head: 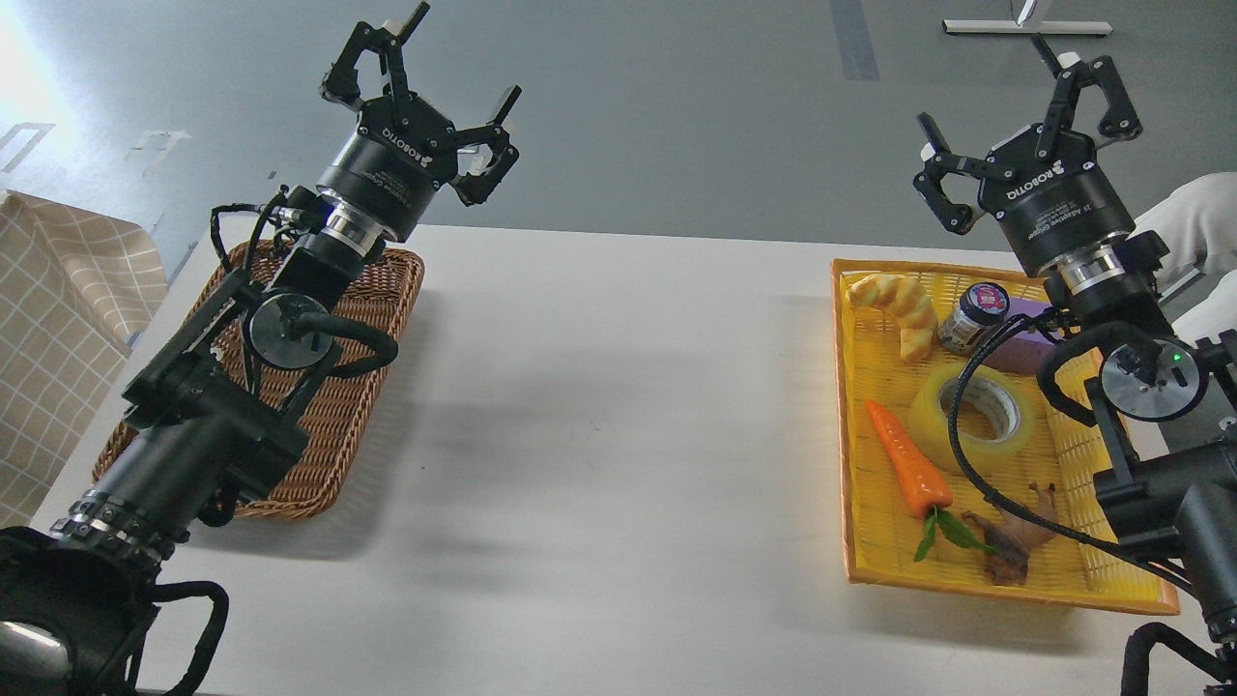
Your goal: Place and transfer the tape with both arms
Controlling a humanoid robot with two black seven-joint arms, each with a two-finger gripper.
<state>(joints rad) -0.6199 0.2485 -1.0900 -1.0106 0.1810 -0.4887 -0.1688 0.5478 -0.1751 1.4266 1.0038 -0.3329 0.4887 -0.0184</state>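
The tape (976, 418), a yellowish translucent roll with a pale core, lies flat in the yellow tray (860, 541) at the right, partly crossed by a black cable. My right gripper (1015, 116) is raised above the tray's far end, open, with nothing in it. On the left, my left gripper (440, 82) is held high over the far end of the brown wicker basket (387, 309), fingers spread open and empty.
The yellow tray also holds a croissant (899, 307), a small dark-lidded jar (972, 317), a purple block (1024, 350), an orange carrot (906, 469) and a brown object (1015, 541). A white table (618, 435) lies between basket and tray. A checked cloth (58, 319) hangs at far left.
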